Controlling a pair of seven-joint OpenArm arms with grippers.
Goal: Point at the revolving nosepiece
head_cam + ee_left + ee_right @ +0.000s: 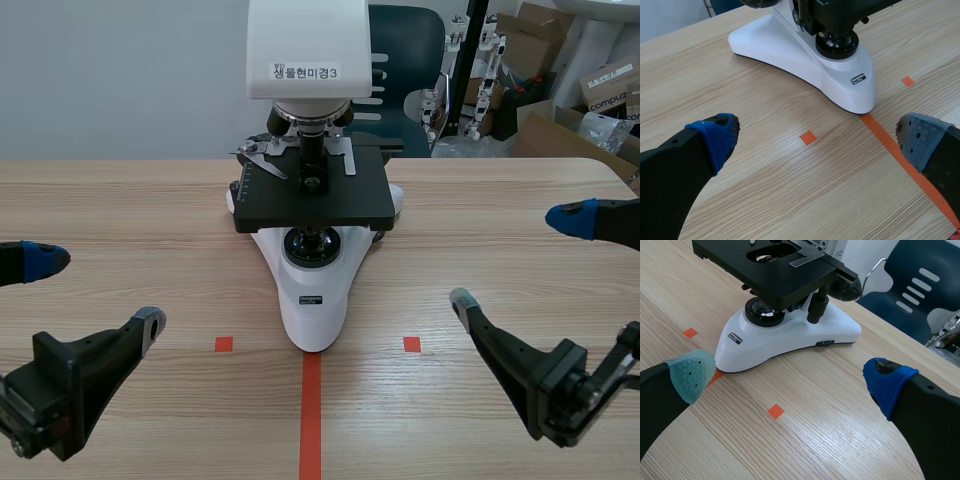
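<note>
White-and-black microscope stands mid-frame on the wooden tabletop, its revolving nosepiece at upper centre. Left gripper lower left, right gripper lower right; both sets of fingers spread open.

White microscope, black stage, wood-grain table

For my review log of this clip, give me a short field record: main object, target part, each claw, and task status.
object: white and black microscope, upright on the pale wooden table
target: revolving nosepiece, under the white head, above the black stage
left claw: open, low, near side, apart from the microscope
right claw: open, low, near side, apart from the microscope
status: nosepiece not yet pointed at
</note>
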